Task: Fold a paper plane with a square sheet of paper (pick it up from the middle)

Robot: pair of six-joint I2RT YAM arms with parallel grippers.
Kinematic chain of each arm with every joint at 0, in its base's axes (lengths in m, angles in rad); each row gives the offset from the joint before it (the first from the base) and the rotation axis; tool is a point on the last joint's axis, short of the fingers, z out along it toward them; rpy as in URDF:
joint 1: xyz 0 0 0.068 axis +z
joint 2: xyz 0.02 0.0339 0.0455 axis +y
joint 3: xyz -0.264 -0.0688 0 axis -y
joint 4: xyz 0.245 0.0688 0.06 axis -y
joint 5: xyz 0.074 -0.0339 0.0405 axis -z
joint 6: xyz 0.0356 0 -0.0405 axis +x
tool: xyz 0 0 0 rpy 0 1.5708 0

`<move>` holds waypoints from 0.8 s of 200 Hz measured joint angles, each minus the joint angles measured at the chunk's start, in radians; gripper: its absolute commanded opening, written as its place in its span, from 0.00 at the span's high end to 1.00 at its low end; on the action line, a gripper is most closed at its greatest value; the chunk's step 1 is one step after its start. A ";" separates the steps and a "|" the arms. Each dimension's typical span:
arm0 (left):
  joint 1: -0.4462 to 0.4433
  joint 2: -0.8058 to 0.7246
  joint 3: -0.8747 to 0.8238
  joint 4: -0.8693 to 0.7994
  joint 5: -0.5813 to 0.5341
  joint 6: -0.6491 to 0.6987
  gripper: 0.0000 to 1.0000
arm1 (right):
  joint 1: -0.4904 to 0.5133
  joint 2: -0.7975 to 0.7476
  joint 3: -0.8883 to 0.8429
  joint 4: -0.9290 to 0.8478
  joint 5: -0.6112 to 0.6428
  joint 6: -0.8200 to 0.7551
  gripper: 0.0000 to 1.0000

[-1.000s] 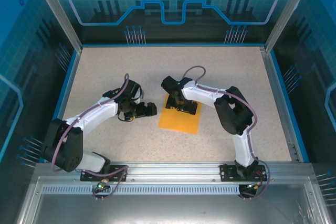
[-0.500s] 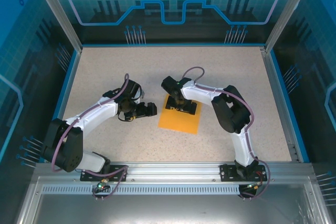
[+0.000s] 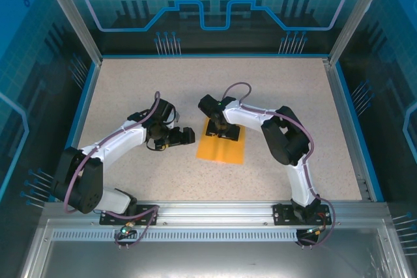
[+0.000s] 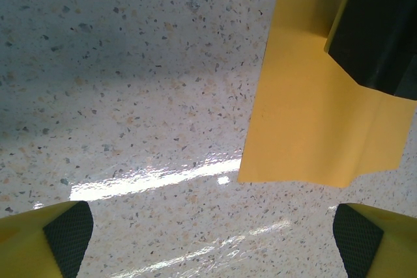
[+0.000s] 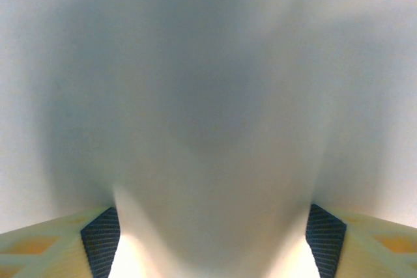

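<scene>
From above, the square sheet of paper [image 3: 225, 153] lies on the speckled table [image 3: 130, 89], mid-table between the two arms. The right gripper [image 3: 226, 133] is planted on the sheet's far half, and the left gripper [image 3: 187, 137] sits just off its left edge, apart from it.

On the left wrist, the left gripper [image 4: 214, 239] gapes wide with only bare table [image 4: 130, 63] between its pads. The sheet [image 4: 306, 128] is ahead and to the right, with one dark finger [image 4: 378, 37] of the right gripper pressing on it and a ridge buckled into the paper beside it.

On the right wrist, the right gripper [image 5: 213, 242] has its jaws well apart – not clamped – and a pale hump [image 5: 215, 161] swells between the pads, too blurred to name.
</scene>
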 measured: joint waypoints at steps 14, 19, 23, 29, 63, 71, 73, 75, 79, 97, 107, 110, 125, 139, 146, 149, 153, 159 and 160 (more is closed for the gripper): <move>0.000 0.000 0.000 0.000 0.000 0.000 0.01 | 0.002 -0.002 0.000 0.006 0.006 -0.007 0.29; 0.000 0.000 0.000 0.000 0.000 0.000 0.01 | 0.003 -0.002 0.000 0.006 0.009 -0.011 0.31; 0.000 0.000 0.000 0.000 0.000 0.000 0.01 | 0.003 -0.002 0.000 0.007 0.011 -0.010 0.34; 0.000 0.000 0.000 0.000 0.000 0.000 0.01 | 0.003 -0.003 -0.001 0.010 0.014 -0.012 0.36; 0.000 0.000 0.000 0.000 0.000 0.000 0.01 | 0.003 -0.021 -0.027 0.030 0.032 -0.027 0.45; 0.000 0.000 0.000 0.000 0.000 0.000 0.01 | 0.003 -0.027 -0.035 0.032 0.035 -0.030 0.48; 0.000 0.000 0.000 -0.001 0.000 0.000 0.01 | 0.003 -0.029 -0.036 0.033 0.035 -0.034 0.48; 0.000 0.000 0.000 -0.001 0.000 0.000 0.01 | 0.003 -0.030 -0.037 0.033 0.035 -0.030 0.48; 0.000 0.000 0.000 0.000 0.000 0.000 0.01 | 0.003 -0.032 -0.038 0.034 0.035 -0.034 0.50; 0.000 0.000 0.000 -0.001 0.000 0.000 0.01 | 0.003 -0.048 -0.045 0.042 0.037 -0.039 0.55; 0.000 0.000 0.000 -0.001 0.000 0.000 0.01 | 0.003 -0.058 -0.047 0.045 0.043 -0.045 0.58; 0.000 0.000 0.000 -0.001 0.000 0.000 0.01 | 0.003 -0.061 -0.047 0.045 0.045 -0.044 0.58; 0.000 0.000 0.000 -0.001 0.000 0.000 0.01 | 0.003 -0.077 -0.047 0.052 0.055 -0.048 0.60; 0.000 0.000 0.000 -0.001 0.000 0.000 0.01 | 0.005 -0.089 -0.047 0.060 0.058 -0.053 0.63; 0.000 0.000 0.000 -0.001 0.000 0.000 0.01 | 0.005 -0.092 -0.047 0.064 0.058 -0.057 0.66; 0.000 0.000 0.000 -0.001 0.000 0.000 0.01 | 0.006 -0.092 -0.047 0.067 0.057 -0.054 0.66; 0.000 0.000 0.000 -0.001 0.000 0.000 0.01 | 0.008 -0.093 -0.047 0.071 0.058 -0.058 0.66; 0.000 0.000 0.000 -0.001 0.000 0.000 0.01 | 0.009 -0.093 -0.047 0.076 0.056 -0.059 0.67; 0.000 0.000 0.000 -0.001 0.000 0.000 0.01 | 0.010 -0.093 -0.047 0.076 0.056 -0.060 0.67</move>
